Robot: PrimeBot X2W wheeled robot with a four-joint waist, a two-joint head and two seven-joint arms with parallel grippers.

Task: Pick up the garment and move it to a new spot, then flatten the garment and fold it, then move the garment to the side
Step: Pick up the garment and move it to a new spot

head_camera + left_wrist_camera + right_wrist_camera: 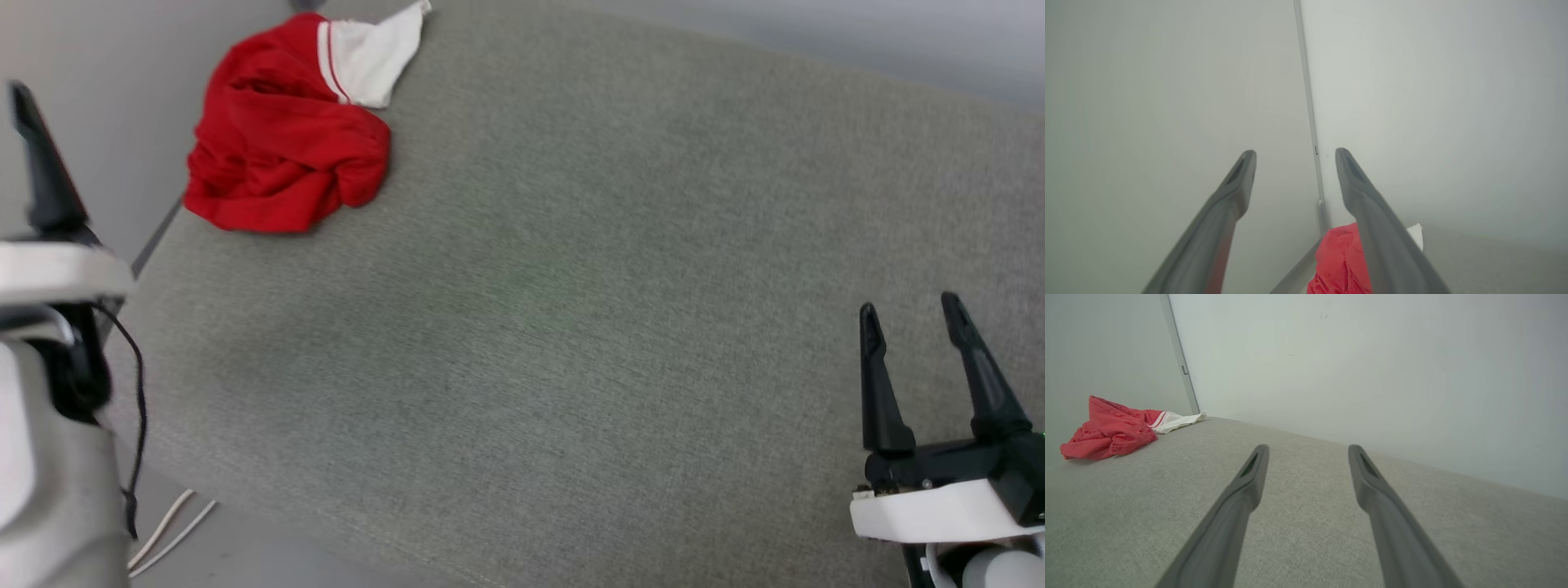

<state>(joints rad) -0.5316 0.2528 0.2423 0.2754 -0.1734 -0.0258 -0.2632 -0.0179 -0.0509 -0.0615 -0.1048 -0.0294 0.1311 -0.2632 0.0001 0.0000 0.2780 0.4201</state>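
Observation:
The garment (286, 147) lies crumpled at the far left corner of the grey fabric surface (571, 327), red with one white sleeve (371, 53) turned toward the wall. My left gripper (1295, 152) is open and empty, raised off the left edge and pointing at the wall corner; the garment (1341, 261) shows low behind its right finger. One of its dark fingers (45, 175) stands at the far left of the head view. My right gripper (908, 306) hovers open and empty over the near right of the surface, far from the garment (1110, 433).
Pale walls meet in a corner seam (1308, 102) just behind the garment. The surface's left edge (155, 237) runs close beside the garment. White cables (171, 531) lie on the floor at the lower left, and a black cable (135, 392) hangs from my left arm.

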